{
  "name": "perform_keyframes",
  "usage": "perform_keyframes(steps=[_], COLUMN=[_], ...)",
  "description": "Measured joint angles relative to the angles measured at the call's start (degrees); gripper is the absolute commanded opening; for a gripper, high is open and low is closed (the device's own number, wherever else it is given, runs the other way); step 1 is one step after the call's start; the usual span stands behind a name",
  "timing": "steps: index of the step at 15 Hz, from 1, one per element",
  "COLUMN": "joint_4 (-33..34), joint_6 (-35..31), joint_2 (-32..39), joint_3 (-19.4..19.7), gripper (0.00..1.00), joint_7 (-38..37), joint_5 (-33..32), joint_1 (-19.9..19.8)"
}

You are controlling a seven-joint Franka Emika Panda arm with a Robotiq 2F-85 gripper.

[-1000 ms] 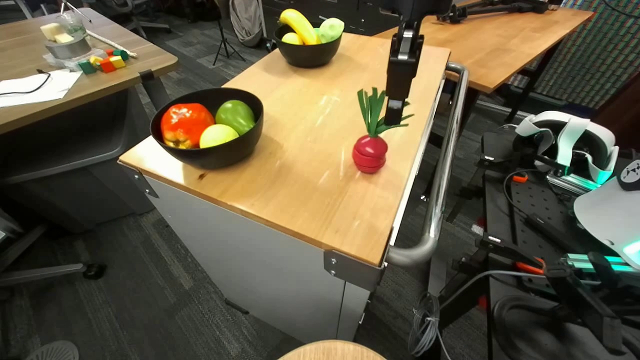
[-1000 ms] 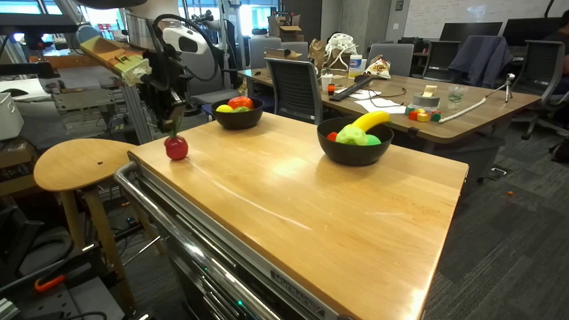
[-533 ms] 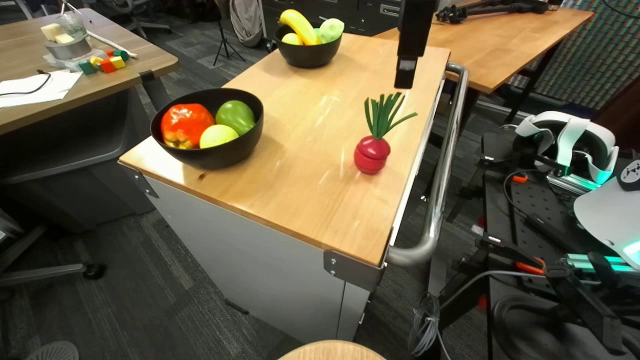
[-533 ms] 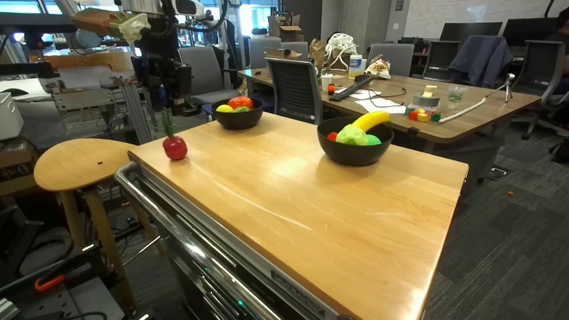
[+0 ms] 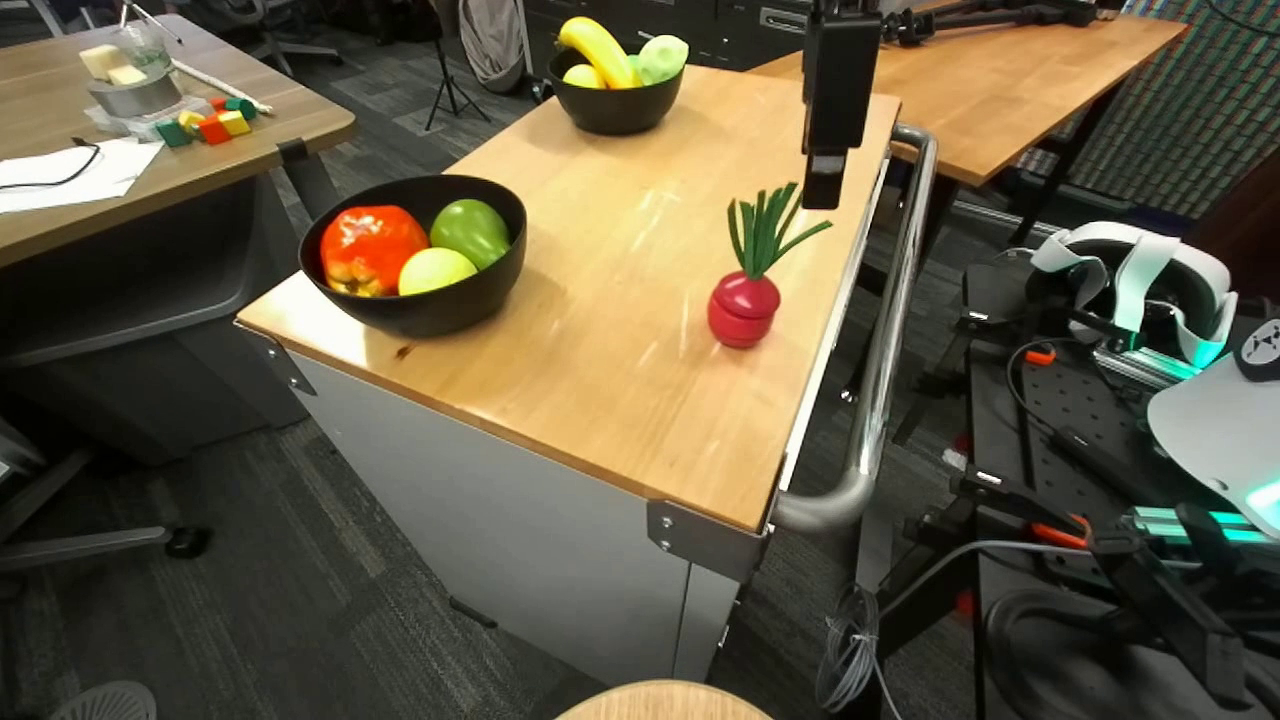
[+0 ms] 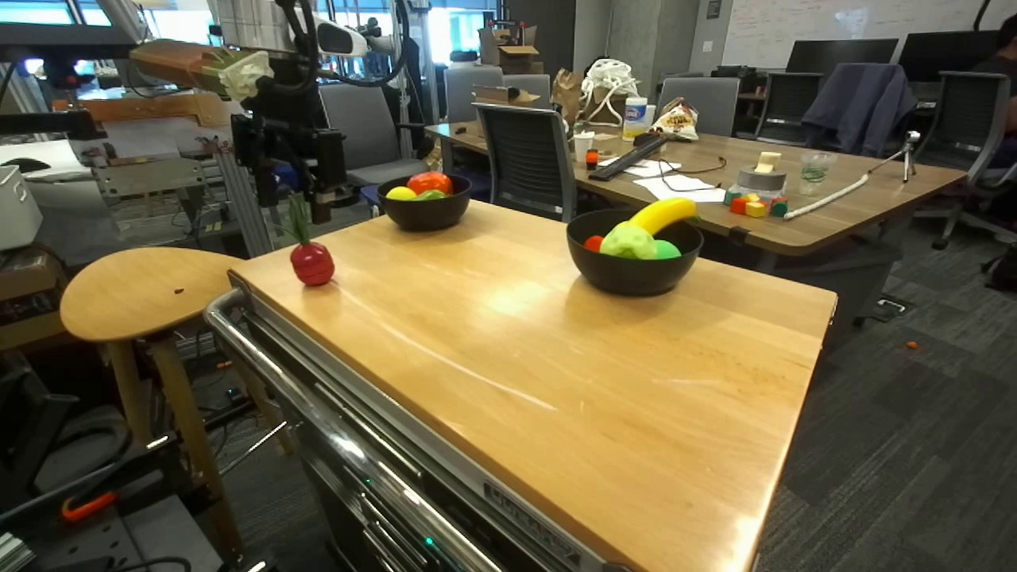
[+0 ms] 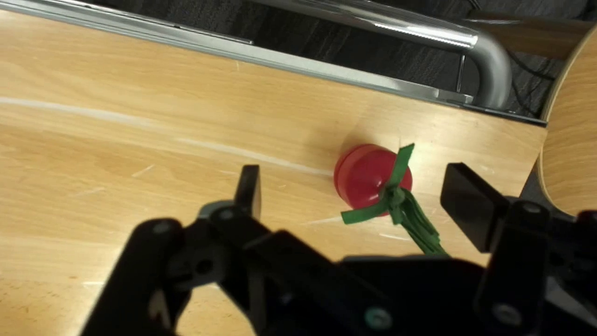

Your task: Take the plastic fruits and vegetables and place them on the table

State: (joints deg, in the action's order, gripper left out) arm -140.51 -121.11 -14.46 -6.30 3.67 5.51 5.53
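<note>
I have my gripper [image 7: 357, 193] spread wide; in the wrist view the red radish [image 7: 366, 179] shows between its fingertips [image 7: 468, 205], below them and touching neither. It stands leaves-up on the table [image 7: 140, 186], with black bowls [image 5: 430, 317] of toy produce [image 5: 372, 245] well apart from my gripper.

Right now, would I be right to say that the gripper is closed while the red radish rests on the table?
Not quite: the gripper is wide open, as the wrist view shows. The red radish does rest on the table.
</note>
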Motion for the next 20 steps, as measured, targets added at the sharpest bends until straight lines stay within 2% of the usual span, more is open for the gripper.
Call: perform_keyframes(steps=[3, 6, 10, 12, 14, 17, 20], joint_4=[1.7, 8.0, 17.8, 22.2, 24.6, 24.8, 24.7], joint_6=[-1.5, -5.0, -15.7, -21.3, -22.6, -22.5, -22.5], joint_2=[0.7, 2.9, 11.4, 17.0, 20.3, 20.9, 21.3], joint_3=[-2.0, -4.7, -5.5, -4.7, -4.3, -4.1, -4.7], gripper=[1.00, 1.00, 1.00, 1.00, 1.00, 1.00, 1.00], joint_7=[0.6, -0.8, -5.5, -8.8, -9.3, -8.6, -1.4], joint_5=[-4.8, -11.4, -22.6, -25.1, -25.4, -24.4, -14.7], joint_1=[1.3, 2.0, 1.8, 1.4, 1.2, 1.4, 1.6])
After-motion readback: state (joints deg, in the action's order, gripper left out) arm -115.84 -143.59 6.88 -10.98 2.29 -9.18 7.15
